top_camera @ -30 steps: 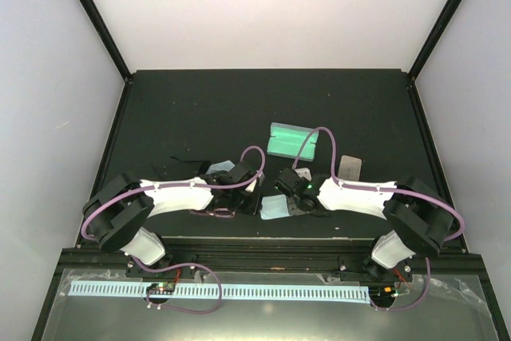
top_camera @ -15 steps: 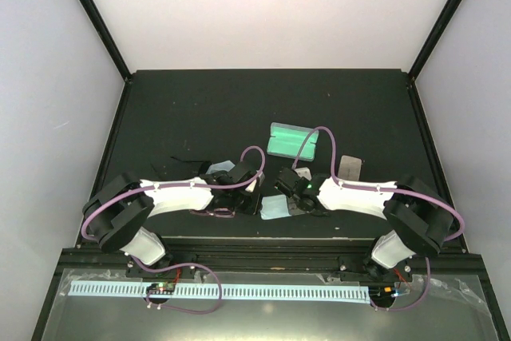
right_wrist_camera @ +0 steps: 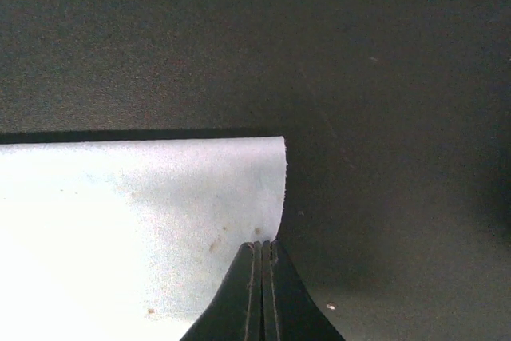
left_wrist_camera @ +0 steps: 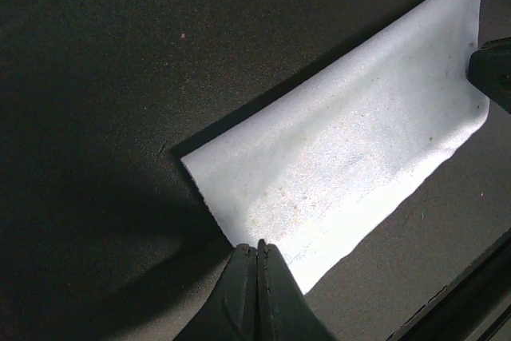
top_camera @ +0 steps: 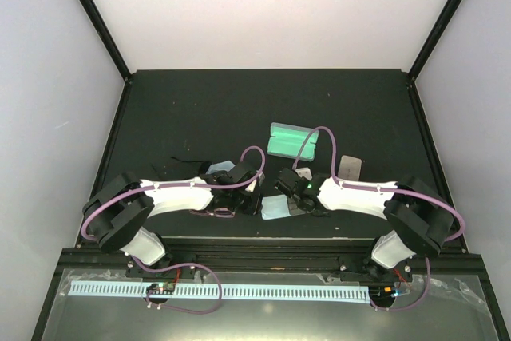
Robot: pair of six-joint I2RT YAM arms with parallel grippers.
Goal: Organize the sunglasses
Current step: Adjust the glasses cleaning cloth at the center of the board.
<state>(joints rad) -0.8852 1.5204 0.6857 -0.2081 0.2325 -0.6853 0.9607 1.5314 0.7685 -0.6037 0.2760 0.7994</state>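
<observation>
A light blue cloth lies folded on the black mat between my two wrists. My left gripper is shut on the cloth's near corner, seen at the gripper in the left wrist view. My right gripper is shut on the opposite corner of the cloth, with the gripper tips pressed together over its edge. The black sunglasses lie faintly visible behind the left arm. A thin pink-maroon frame shows just near the left wrist, mostly hidden.
A green-lit oblong case stands behind the grippers. A beige case lies to the right of it. A second light blue cloth peeks out behind the left wrist. The mat's front rail runs close below both wrists.
The right gripper's jaws have closed on the cloth's corner. The arms and the cloth have barely shifted.
</observation>
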